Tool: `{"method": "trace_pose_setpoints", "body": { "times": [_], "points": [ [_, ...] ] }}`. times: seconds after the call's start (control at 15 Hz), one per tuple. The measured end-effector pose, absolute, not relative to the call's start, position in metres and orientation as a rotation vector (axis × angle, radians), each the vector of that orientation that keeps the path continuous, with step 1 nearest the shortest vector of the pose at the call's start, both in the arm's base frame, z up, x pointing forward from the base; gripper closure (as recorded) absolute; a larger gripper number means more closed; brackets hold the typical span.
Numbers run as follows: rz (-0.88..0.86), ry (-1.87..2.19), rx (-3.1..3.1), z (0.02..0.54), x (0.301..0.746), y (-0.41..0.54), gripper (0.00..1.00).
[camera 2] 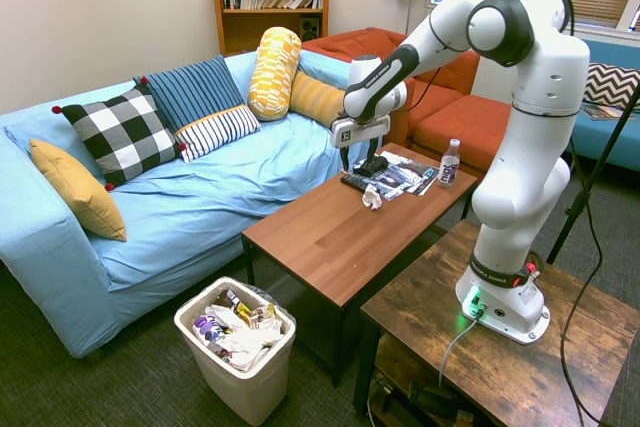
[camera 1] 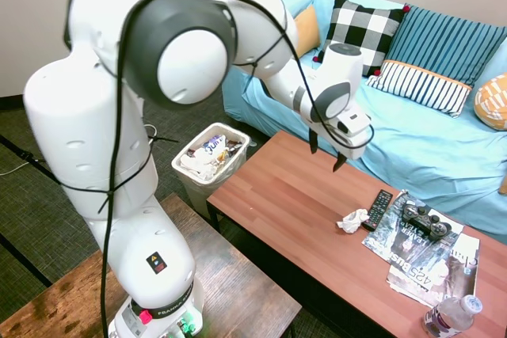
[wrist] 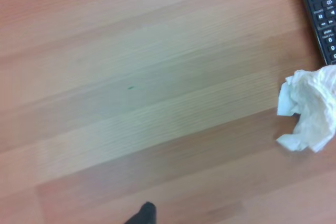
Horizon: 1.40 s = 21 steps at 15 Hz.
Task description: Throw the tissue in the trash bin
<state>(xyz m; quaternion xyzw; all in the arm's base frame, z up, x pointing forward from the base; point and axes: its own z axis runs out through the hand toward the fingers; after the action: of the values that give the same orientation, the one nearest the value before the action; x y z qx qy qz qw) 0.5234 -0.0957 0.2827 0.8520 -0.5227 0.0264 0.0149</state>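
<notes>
While tissue (camera 1: 352, 220) lies ungrasped on desk (camera 1: 293, 203) beside remote (camera 1: 378, 209), hand (camera 1: 325, 150) hovers spread, empty; pickup, carry to trash bin (camera 1: 209, 162) remain.

arm (camera 1: 119, 140) – glossy white shells | grey joint caps | black cables – draped

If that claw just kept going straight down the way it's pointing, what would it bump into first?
Most likely bare wood: the open gripper points down at the coffee table. The tissue lies off to one side, beside the remote, though depth is hard to judge.
</notes>
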Motion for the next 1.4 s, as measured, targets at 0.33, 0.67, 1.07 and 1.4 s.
{"method": "trace_pose_setpoints", "body": {
  "times": [0.33, 0.67, 1.07, 1.4],
  "points": [
    [0.025, -1.747, 2.511, 0.205, 0.54, -0.151, 0.0],
    [-0.008, -1.85, 2.419, 0.15, 0.541, -0.179, 0.0],
    [-0.014, -1.914, 2.364, 0.103, 0.535, -0.198, 1.0],
    [-0.021, -1.931, 2.378, 0.095, 0.534, -0.198, 1.0]
  ]
}}
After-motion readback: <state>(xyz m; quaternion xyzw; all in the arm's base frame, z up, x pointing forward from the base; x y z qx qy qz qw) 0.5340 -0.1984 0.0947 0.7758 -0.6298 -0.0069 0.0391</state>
